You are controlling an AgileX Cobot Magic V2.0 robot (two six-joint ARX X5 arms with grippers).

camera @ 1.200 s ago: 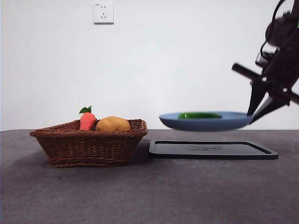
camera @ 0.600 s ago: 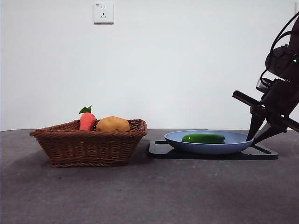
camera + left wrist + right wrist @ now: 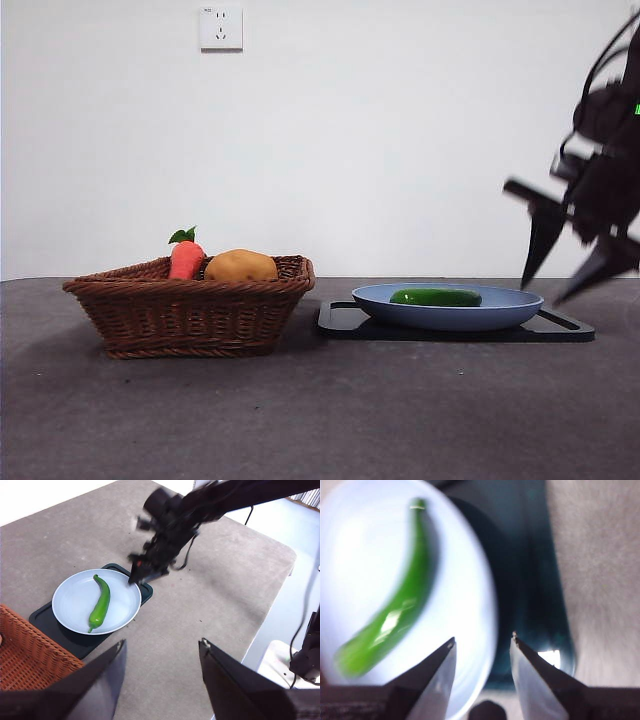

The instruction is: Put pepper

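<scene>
Curved pepper (image 3: 100, 605) on plate (image 3: 75, 592), in all views.

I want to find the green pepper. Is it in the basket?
No, the pepper lies on the blue plate, while the basket holds a carrot and a potato.

Bright even light; motion blur on right gripper (image 3: 565, 290) and pepper (image 3: 390, 615).
</scene>
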